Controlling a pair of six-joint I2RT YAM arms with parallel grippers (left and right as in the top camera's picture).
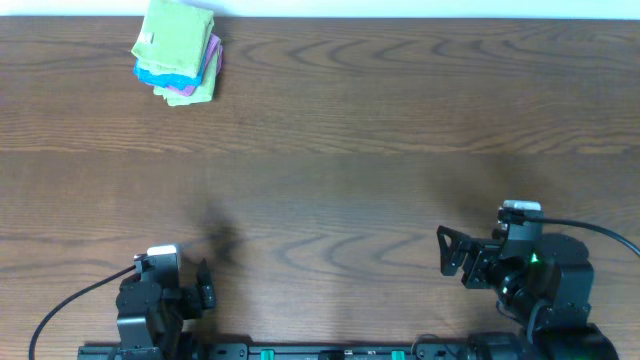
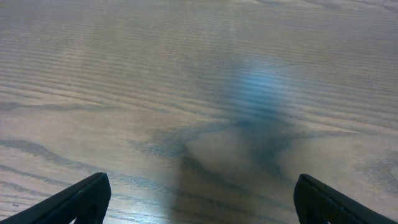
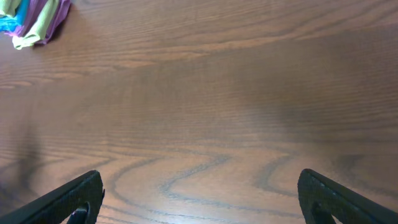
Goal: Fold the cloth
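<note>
The cloth (image 1: 177, 36), lime-green with a small white tag, lies folded flat on top of a small stack at the table's far left corner. Both grippers are far from it, near the front edge. My left gripper (image 1: 205, 285) is open and low over bare wood, and the left wrist view shows only tabletop between its fingertips (image 2: 202, 199). My right gripper (image 1: 455, 255) is open too, with nothing between its fingers (image 3: 200, 196). At the top left of the right wrist view, the stack (image 3: 34, 22) appears as a far-off bundle.
Under the cloth lie a bright blue folded cloth (image 1: 153, 73) and a pink-purple one (image 1: 212, 52), with another lime-green layer (image 1: 203, 92) at the bottom. The wooden table (image 1: 350, 150) ends just behind the stack.
</note>
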